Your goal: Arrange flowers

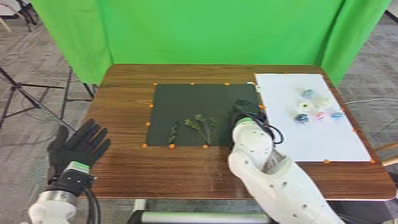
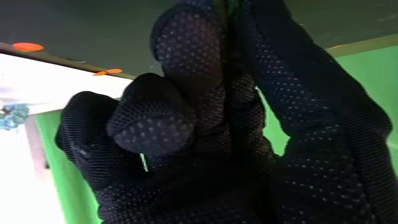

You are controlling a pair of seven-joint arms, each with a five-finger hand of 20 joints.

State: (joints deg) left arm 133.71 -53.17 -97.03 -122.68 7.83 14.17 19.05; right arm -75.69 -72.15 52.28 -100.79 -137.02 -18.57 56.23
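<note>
No readable text, labels, brands, numbers or signs on anything.

In the head view, the black-gloved right hand (image 1: 243, 107) blurs into the dark mat (image 1: 182, 100) beneath it; whether it holds anything cannot be told. Both white arms run off the bottom edge. The pale and blue flower heads (image 1: 302, 118) are too small for their petals to be told. In the right wrist view, the top edge crops the glove, and the left edge cuts off a blue bloom (image 2: 12, 116).
</note>
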